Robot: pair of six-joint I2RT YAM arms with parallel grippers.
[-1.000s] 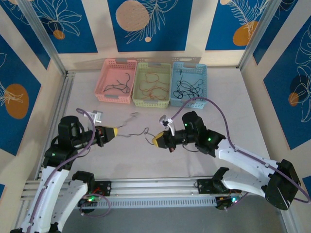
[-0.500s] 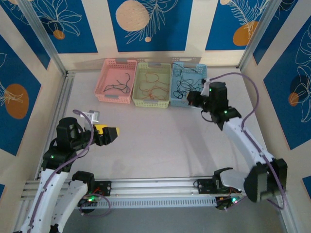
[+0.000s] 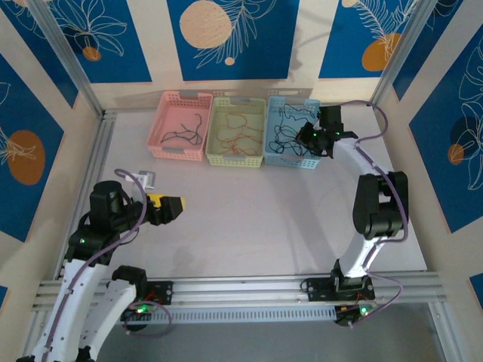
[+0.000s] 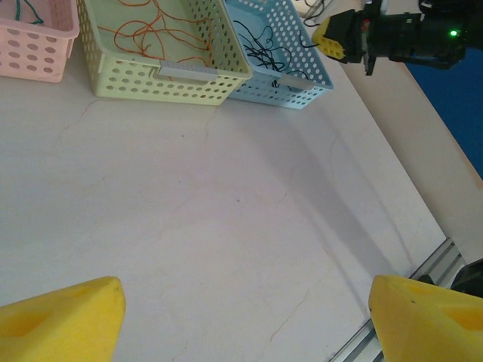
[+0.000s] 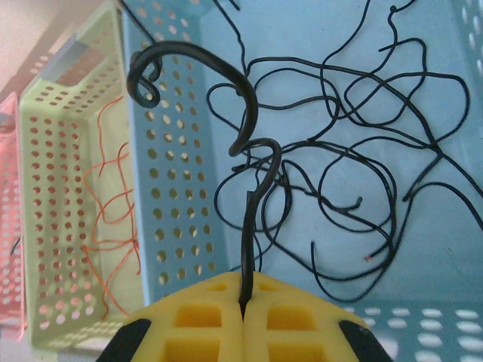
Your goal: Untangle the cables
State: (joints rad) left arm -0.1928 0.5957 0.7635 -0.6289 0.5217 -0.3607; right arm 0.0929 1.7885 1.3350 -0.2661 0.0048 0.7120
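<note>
Table [image 4: 226, 226]: pale, smooth, matt, faint hairline veins. Pink basket [image 4: 34, 53], yellow-green basket [image 4: 151, 87], blue basket [image 5: 173, 188]: perforated moulded plastic, dull satin. Black cable [image 5: 246, 253]: smooth sheath, slight gloss (a highlight runs along its curl). Orange-red cables [image 4: 139, 32]: finer, matt. Right gripper [image 5: 243, 298] pads [image 5: 200, 324]: yellow, matt, moulded with square recesses; plastic or rubber, cannot tell. Near-edge rails [image 3: 249, 285]: ribbed bare metal, brushed sheen.

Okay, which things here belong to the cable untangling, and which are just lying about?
Job: black cable in right gripper; black cables in blue basket; orange cables in yellow basket; thin cables in pink basket.
Just there: patterned walls; metal rail.
</note>
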